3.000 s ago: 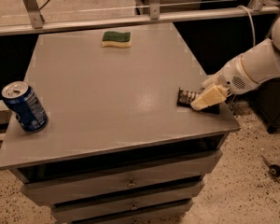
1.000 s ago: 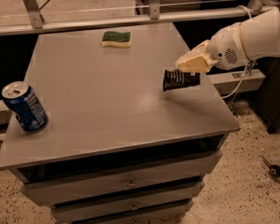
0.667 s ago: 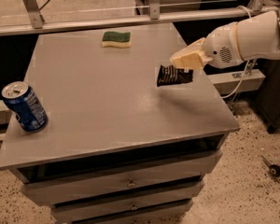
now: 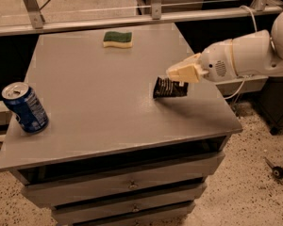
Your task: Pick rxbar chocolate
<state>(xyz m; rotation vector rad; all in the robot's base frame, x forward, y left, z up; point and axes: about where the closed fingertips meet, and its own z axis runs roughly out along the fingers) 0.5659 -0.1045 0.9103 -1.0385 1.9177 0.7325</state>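
Rxbar chocolate (image 4: 169,87) hangs clamped in my gripper (image 4: 175,74) at the table's (image 4: 94,102) three o'clock; carrying step; next, lower it steadily.

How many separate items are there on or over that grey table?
3. A blue soda can stands at the front left edge, a green-and-yellow sponge lies at the back, and the rxbar chocolate is pinched by the tool over the right side. None seems hidden.

Grey flat-topped desk (image 4: 99,93) with drawers beneath. Lying near the far edge, a green-and-yellow sponge (image 4: 118,38); standing upright at the near left corner, a blue soda can (image 4: 26,108). Over the right side, cream claw (image 4: 174,75) gripping a dark-wrapped snack bar (image 4: 170,87).
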